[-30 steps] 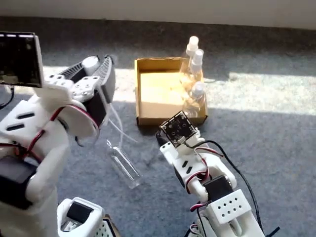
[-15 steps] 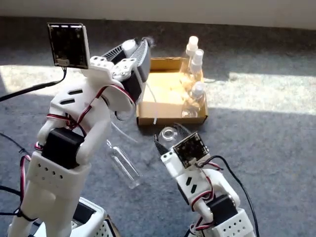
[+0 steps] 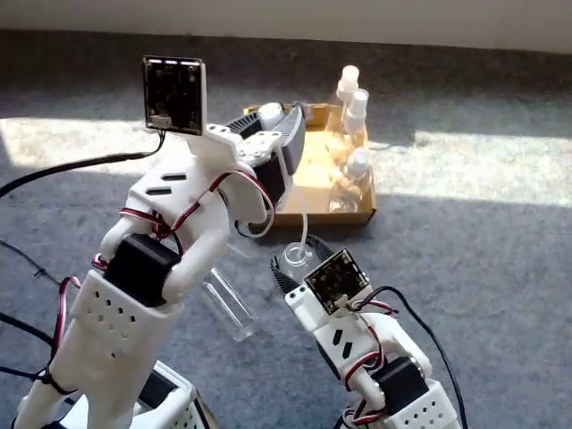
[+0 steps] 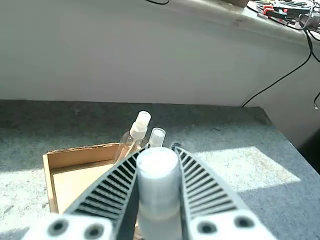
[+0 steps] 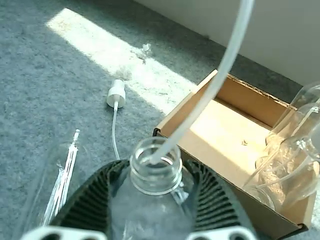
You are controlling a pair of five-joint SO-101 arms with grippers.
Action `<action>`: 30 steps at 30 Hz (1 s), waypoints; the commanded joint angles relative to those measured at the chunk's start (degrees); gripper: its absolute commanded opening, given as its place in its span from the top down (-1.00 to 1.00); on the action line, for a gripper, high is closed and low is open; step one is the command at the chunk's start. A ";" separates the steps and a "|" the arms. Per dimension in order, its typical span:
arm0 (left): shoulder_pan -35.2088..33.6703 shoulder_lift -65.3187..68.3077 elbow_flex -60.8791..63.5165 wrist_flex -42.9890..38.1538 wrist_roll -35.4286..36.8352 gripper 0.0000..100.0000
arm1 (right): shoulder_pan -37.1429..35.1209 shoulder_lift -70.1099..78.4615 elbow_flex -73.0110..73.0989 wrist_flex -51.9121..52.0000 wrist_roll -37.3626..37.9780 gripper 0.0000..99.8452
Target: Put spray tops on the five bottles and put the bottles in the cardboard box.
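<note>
**A:** Where is the left tool [image 4: 157, 151], and what has it got?

**B:** It's raised above the counter [image 3: 465, 259]. From the high view it covers the left wall of the cardboard box [image 3: 313, 217]. Its ribbed fingers are pinched narrow on the white head of a spray top [image 4: 158, 172].

**A:** And the tube under that head?

**B:** The dip tube [image 3: 302, 210] hangs down from it, slightly bowed. Its lower end sits just inside the mouth of the open bottle [image 5: 150, 212].

**A:** What holds that bottle?

**B:** The right tool [image 5: 156, 172]. Its two dark fingers are closed on the bottle's shoulders, one on each side, with the neck pointing up. Tool and bottle are just in front of the box's near wall, not touching it.

**A:** Is the head seated on the neck?

**B:** No. The head is well above the neck, and only the tip of the tube is in the opening.

**A:** What's in the box?

**B:** Three capped bottles [image 3: 357, 165] stand along its right wall, one behind another, each with a white top. The rest of the box floor is bare cardboard, lit by sun.

**A:** Anything else lying about?

**B:** A clear lying bottle [image 3: 228, 306] rests on its side on the counter, uncapped, between the two arms. A loose spray top [image 5: 116, 93] lies just short of the sunlit patch left of the box, apart from it, with its tube trailing back toward the right tool.
</note>
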 commanded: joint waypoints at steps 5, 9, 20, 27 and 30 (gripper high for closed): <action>0.84 -1.01 1.98 -0.44 -2.73 0.99 | -0.40 -0.66 -0.75 0.31 -0.35 0.99; 0.48 -1.01 2.07 -1.67 -2.81 0.99 | -0.40 -0.84 -1.71 2.24 -0.35 0.99; 0.57 -1.01 8.40 -8.53 -2.81 0.99 | -0.48 -0.57 -6.29 4.70 -0.44 0.99; 1.19 -1.63 11.03 -7.47 -2.64 0.99 | 0.48 -0.40 -6.64 4.44 -0.18 0.99; 2.24 -5.23 14.29 -7.38 -2.64 0.99 | 3.82 -0.40 -6.81 4.26 -0.44 0.99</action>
